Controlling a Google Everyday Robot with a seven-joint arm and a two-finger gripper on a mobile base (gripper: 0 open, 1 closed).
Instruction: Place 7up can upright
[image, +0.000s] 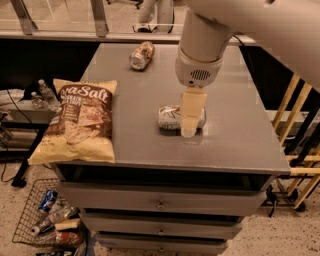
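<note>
The 7up can (170, 118), silvery-white with green print, lies on its side near the middle of the grey table top (240, 135). My gripper (191, 116) hangs from the big white arm right over the can's right half and hides that part of it. Only one pale finger shows, pointing down, its tip level with the can's near side.
A brownish-tan can (141, 55) lies on its side at the back of the table. A large chip bag (80, 122) lies at the left front edge. A wire basket (47, 220) with bottles stands on the floor at the left. Yellow rails (295, 130) stand at the right.
</note>
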